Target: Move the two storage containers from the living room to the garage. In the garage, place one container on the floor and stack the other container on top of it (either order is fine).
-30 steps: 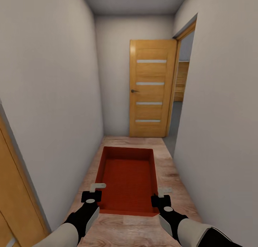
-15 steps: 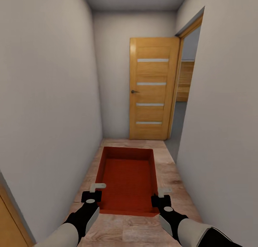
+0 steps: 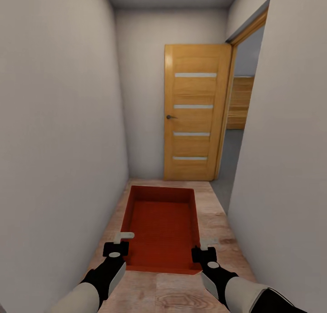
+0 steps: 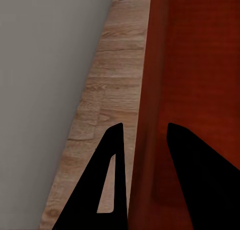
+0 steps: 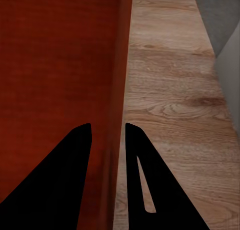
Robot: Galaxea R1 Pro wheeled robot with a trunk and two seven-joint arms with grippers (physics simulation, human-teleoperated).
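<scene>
Down the right gripper (image 5: 107,140) the camera looks, and its two black fingers (image 5: 65,185) straddle the wall of the storage container (image 5: 60,54): one finger inside over the orange-red interior, the other outside, with the thin upright wall running between them. They sit close against it (whether the pads actually press on it is hard to tell). Beside the container's outer face runs light wood plank flooring (image 5: 170,99), grain and knots plain to see. At the far corner a grey floor patch (image 5: 220,14) meets a pale wall edge (image 5: 235,64).
</scene>
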